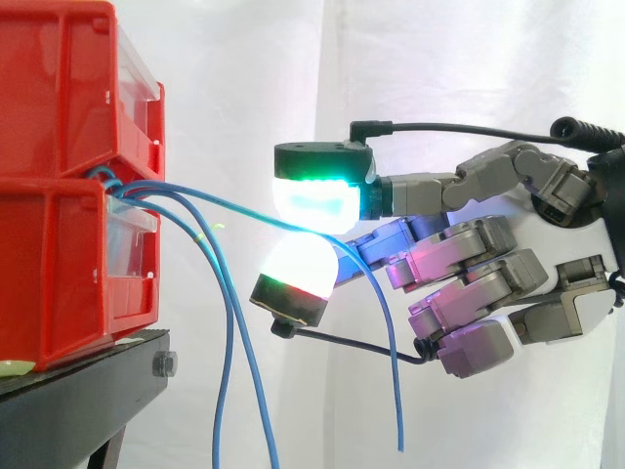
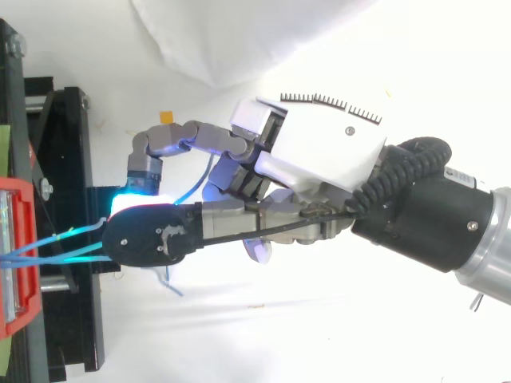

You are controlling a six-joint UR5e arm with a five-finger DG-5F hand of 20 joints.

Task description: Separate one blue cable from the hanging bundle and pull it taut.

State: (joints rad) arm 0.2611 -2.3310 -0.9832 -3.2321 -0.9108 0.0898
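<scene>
Right, the red bins (image 1: 59,195) stacked on the black stand (image 1: 78,391) are my anchor. The blue cables come out of the gap between the upper and lower bin, so any tension has to come from me drawing away from there.

My hand (image 2: 319,152) sits well out to the side of the bins, about level with that gap. My fingers (image 1: 312,200) are pinching: an upper pad and a lower pad are pressed together with one blue cable (image 1: 225,202) between them (the others curl back toward the palm, holding nothing). The hanging bundle (image 1: 230,362) of other blue strands drops down just beside the lower bin, apart from my pads, so I judge the separating done.

The pinched cable runs from the bins to my pads in a shallow bow, not quite a straight line, and its free tail (image 1: 397,401) hangs down past the pinch. So the step is the pull.

I should draw back along the cable's own line, away from the bins and level. Lifting would only drag it over the bin's lip. The pads must stay firm, since so thin a cable could slide between them. I should stop as the bow straightens, before it tugs at whatever holds it inside.
</scene>
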